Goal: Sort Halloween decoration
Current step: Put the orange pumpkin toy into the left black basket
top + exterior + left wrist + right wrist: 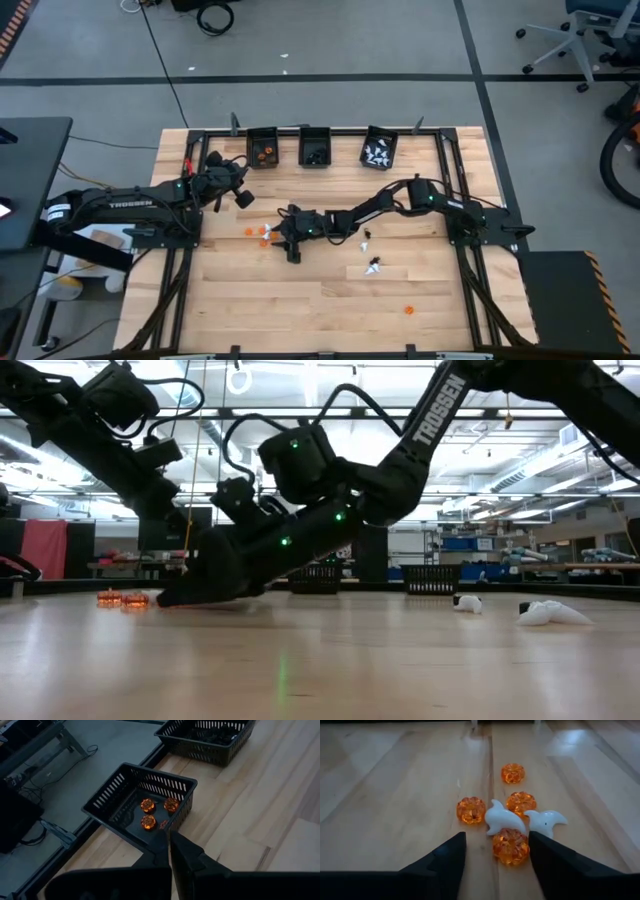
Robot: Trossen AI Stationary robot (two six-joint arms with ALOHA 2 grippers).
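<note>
Right gripper (495, 851) is being held spread around an orange trinket (510, 845); left gripper (169, 840) pressed together short of the black bin of orange trinkets (112, 795).

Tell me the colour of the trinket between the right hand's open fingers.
Translucent orange trinket, clearest in the right wrist view.

You see translucent glossy orange trinkets (510, 845), smooth white ones (504, 818), a slatted plastic bin (141, 802), a matt wooden bench (330, 290).
</note>
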